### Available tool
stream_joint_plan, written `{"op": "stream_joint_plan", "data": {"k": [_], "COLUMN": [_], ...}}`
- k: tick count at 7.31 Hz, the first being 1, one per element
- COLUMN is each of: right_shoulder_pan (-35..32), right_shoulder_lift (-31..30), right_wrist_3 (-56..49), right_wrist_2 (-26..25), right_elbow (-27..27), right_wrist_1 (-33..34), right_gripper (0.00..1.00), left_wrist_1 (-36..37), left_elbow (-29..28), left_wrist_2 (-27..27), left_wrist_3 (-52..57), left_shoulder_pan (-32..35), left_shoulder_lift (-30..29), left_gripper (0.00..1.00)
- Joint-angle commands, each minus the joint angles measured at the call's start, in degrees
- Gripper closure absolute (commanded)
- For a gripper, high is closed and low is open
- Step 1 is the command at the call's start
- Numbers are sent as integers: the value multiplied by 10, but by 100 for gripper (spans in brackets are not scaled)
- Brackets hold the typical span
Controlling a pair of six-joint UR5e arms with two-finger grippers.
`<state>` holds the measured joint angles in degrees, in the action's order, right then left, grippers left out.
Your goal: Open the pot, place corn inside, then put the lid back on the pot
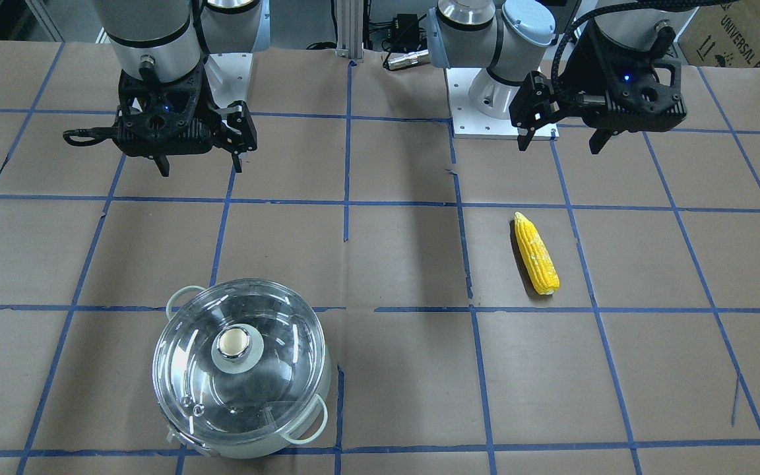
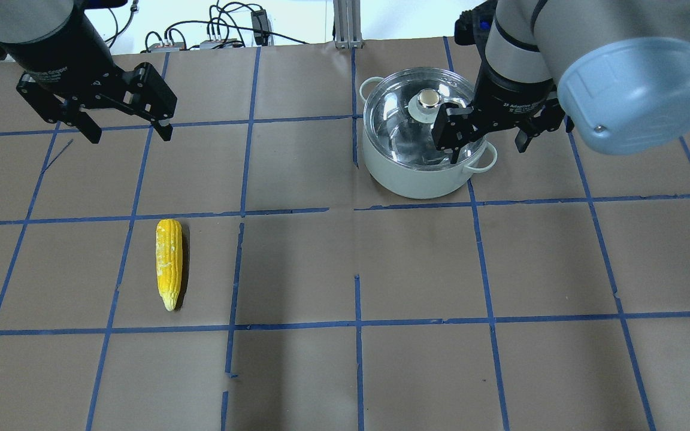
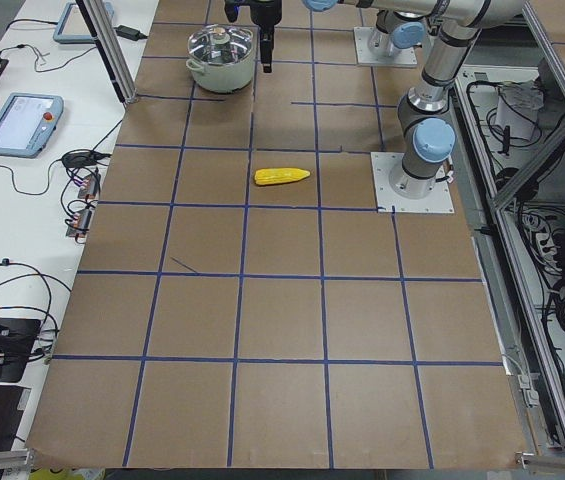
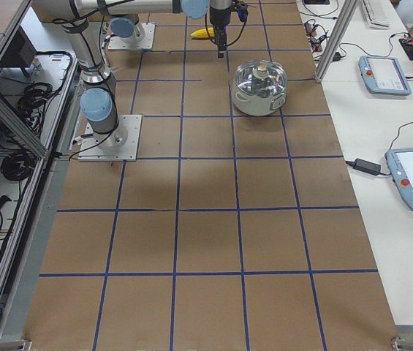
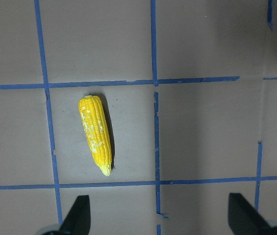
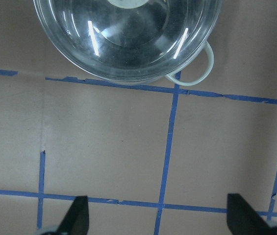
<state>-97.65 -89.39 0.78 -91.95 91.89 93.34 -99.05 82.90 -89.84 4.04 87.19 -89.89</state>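
From left wrist, corn (image 5: pixel 95 133) and the pot's edge, from right wrist, pot (image 6: pixel 128 81), lid (image 6: pixel 128 44)

You can read "UNIVERSAL R", cut off at the picture's edge, in dark capitals on the brown cardboard box (image 1: pixel 743 30) beyond the table's far corner on the robot's left. What looks like a small arrow sign sits beside it. The black round body of the right gripper (image 2: pixel 487 154) bears small white lettering, seemingly "2F Adaptive Gripper". The left gripper (image 2: pixel 130 139) carries a similar line, with only "Gripper" legible.
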Motion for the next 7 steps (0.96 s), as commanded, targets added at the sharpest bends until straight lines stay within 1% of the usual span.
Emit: {"op": "stream_joint_plan", "data": {"k": [1,2,3,4,5,6,7], "right_shoulder_pan": [0,-1,-11,-37,-58,-57,-55], "right_shoulder_lift": [0,15,61,113,155,212,247], "right_wrist_3": [-2,-2,-3,3,2,-7,-19], "right_wrist_2": [-1,5,17,14,7,3,-1], "right_elbow": [1,-6,-20,-61,-117,-152,-175], "right_wrist_1": [0,26,85,94,93,94,97], "right_gripper": [0,0,0,0,0,0,0], "left_wrist_1": [0,0,0,0,0,0,0], "left_elbow": [-3,-3,-5,-3,-4,-4,-5], "left_wrist_2": [0,0,0,0,0,0,0], "left_wrist_3": [0,0,0,-1,-1,0,0], "left_shoulder_pan": [0,0,0,0,0,0,0], "left_shoulder_lift": [1,0,-1,1,-2,-1,0], "left_gripper": [0,0,0,0,0,0,0]}}
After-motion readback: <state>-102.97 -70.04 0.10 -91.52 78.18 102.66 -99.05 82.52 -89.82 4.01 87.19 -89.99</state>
